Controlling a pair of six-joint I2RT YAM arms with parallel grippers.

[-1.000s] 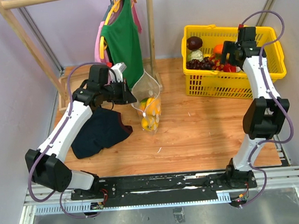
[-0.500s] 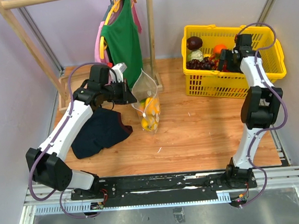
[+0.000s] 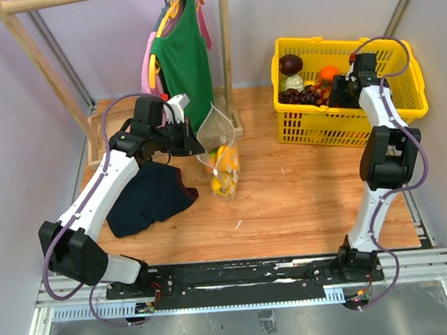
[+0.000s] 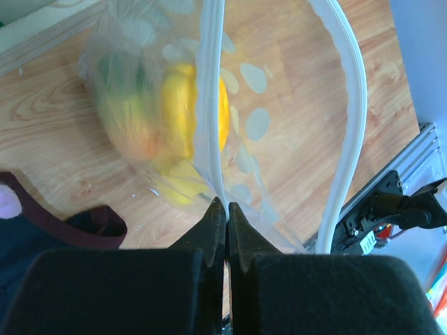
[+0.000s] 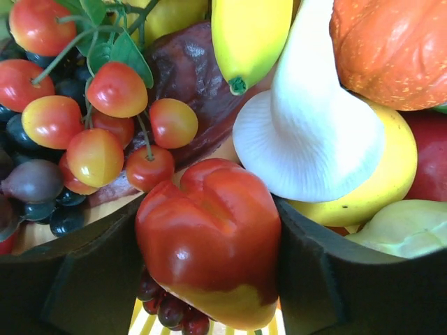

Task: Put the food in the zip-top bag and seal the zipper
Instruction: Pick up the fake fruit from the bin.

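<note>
My right gripper (image 5: pixel 209 259) clamps a red pepper (image 5: pixel 206 237) in the yellow basket (image 3: pixel 346 131).
My left gripper (image 4: pixel 225 218) pinches the zipper (image 4: pixel 209 105) of the dotted bag (image 4: pixel 269 132); it stands open, yellow fruit (image 4: pixel 180 115) inside.

The right arm's elbow now sits nearer the yellow basket (image 3: pixel 338 135) than a second ago, and the arm stands straighter over the counter. The right claw (image 3: pixel 341 92) reaches lower among the food than before, its fingers pressed against both sides of a red pepper (image 5: pixel 208 237).
</note>
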